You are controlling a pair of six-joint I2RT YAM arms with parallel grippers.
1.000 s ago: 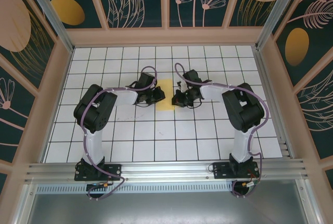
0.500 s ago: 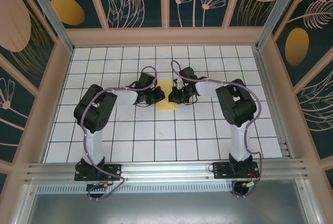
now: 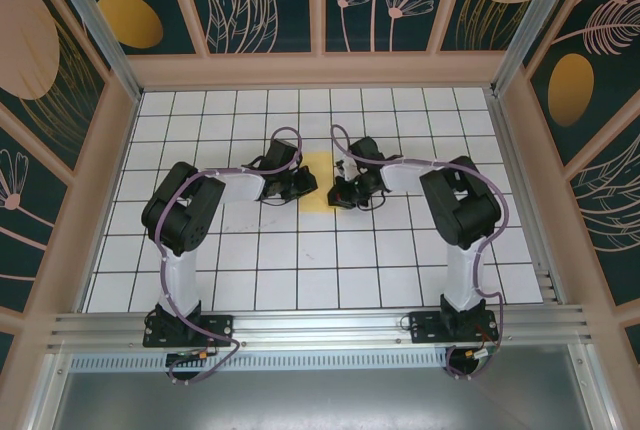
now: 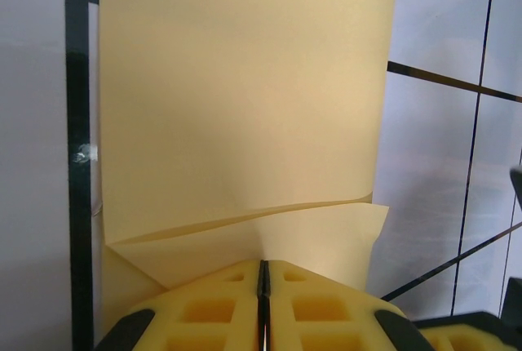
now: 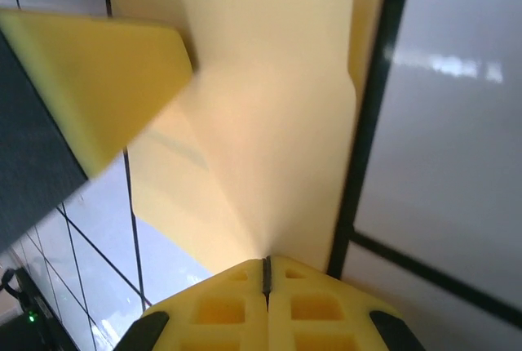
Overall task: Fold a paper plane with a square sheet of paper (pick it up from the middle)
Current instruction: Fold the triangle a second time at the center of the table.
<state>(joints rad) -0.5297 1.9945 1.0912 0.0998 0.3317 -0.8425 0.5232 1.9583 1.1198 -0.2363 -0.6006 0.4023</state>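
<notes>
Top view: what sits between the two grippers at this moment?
The square sheet of paper lies between the left gripper and the right gripper, shown in the top external view.

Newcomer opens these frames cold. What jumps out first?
The yellow sheet of paper at mid-table stands out, bright against the white grid table, with both black arms bent inward to meet over it. Up close, the left gripper and the right gripper each have yellow fingertips shut at the paper's edge. The left wrist view also shows a folded flap with a slanting crease.
</notes>
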